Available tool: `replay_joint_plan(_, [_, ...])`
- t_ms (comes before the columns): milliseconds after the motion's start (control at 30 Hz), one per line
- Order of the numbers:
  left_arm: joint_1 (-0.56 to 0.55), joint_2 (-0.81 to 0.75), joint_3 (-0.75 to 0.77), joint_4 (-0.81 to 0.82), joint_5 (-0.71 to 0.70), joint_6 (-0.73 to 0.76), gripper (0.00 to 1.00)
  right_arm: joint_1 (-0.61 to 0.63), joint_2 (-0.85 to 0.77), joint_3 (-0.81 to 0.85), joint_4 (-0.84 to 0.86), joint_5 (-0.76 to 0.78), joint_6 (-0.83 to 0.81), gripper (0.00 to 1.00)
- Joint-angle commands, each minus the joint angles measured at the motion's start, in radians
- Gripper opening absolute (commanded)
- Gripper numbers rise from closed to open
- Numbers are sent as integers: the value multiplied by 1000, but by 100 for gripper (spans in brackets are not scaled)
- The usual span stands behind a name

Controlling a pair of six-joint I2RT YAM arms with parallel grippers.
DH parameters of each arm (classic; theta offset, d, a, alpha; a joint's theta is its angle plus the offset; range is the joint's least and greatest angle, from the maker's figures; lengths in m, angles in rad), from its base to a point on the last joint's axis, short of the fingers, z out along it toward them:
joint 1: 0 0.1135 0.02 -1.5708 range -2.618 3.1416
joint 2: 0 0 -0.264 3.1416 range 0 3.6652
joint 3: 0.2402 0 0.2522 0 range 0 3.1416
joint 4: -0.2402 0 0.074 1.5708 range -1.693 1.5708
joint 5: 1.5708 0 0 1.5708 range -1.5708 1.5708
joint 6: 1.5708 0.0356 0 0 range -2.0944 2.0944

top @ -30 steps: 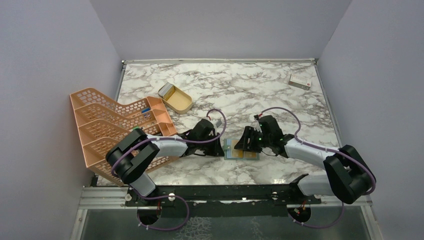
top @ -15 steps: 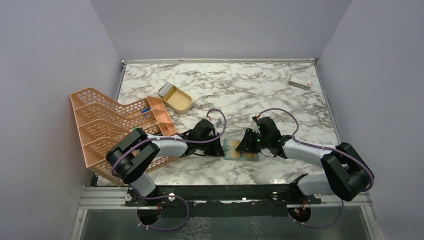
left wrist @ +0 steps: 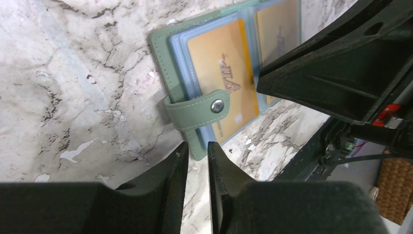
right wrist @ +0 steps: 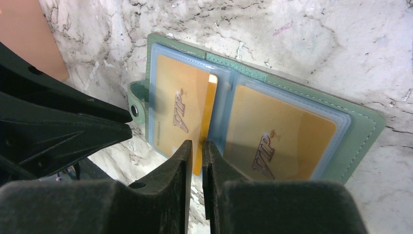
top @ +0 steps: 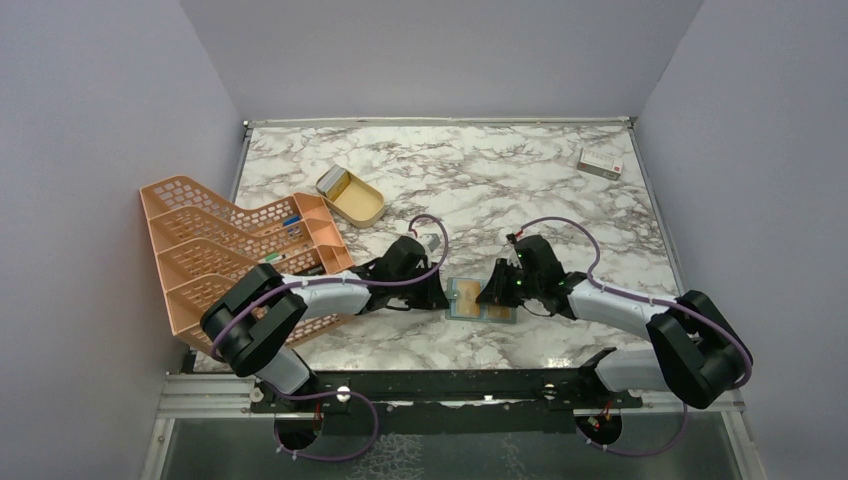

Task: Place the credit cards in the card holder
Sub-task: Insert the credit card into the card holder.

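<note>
The card holder [top: 481, 301] lies open on the marble between my grippers, grey-green with pale blue sleeves. A tan-orange VIP card shows in each sleeve [right wrist: 176, 111] [right wrist: 278, 139]. My right gripper [right wrist: 196, 146] is nearly shut at the bare inner edge of the left sleeve's card, which lies almost fully inside it. My left gripper [left wrist: 196, 148] is nearly shut at the holder's left edge [left wrist: 197, 146], just below the snap tab [left wrist: 202, 109], with the green edge between its fingertips. In the top view the left gripper [top: 441, 298] and the right gripper [top: 490, 292] flank the holder.
An orange mesh rack [top: 225, 262] stands at the left, close behind my left arm. A gold oval tin [top: 352, 196] lies open behind it. A white box with a red mark [top: 600, 162] sits at the far right corner.
My right gripper has shifted slightly left over the holder. My left arm has shifted slightly, its gripper staying at the holder's left edge.
</note>
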Motion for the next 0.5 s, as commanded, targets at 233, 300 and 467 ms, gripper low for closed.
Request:
replay_joint_plan(233, [-4,-28,-42,153,44,-106,38,7,32,17,11,3,-23,9])
replay_joint_plan(300, [-4,-24,-46,168,51,-111,41,7,44,13,17,0,-24,5])
replay_joint_plan(467, [-4,-7,-54,197,67,-121,47,7,66,0,0,26,-26,1])
